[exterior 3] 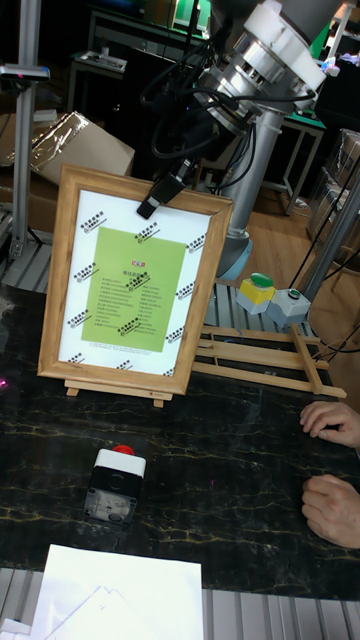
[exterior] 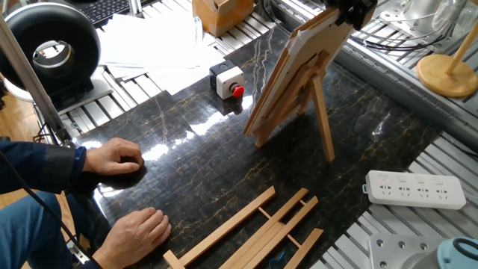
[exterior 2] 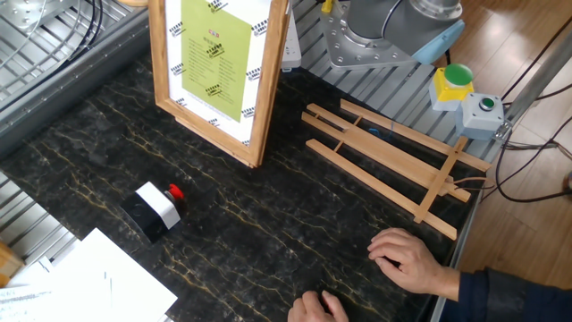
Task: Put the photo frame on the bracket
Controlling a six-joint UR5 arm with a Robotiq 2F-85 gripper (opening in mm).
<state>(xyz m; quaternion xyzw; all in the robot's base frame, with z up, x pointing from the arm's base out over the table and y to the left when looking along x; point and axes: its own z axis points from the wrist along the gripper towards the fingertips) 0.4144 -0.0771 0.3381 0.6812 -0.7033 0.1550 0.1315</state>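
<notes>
The dark marble table [exterior 2: 268, 224] carries everything. On its far side the photo frame [exterior 3: 135, 283] stands tilted back on the bracket [exterior: 323, 119], its bottom edge on the ledge, rear prop leg planted behind. The gripper [exterior 3: 160, 196] sits at the frame's top edge; I cannot tell whether its jaws clamp the wood. A flat slatted easel [exterior 2: 393, 165] lies to the right. Two human hands [exterior 3: 330, 470] rest on the near right. A red-button box [exterior 3: 113, 482] sits near the frame.

The print on the photo frame [exterior 3: 135, 288] is too small to read.
</notes>
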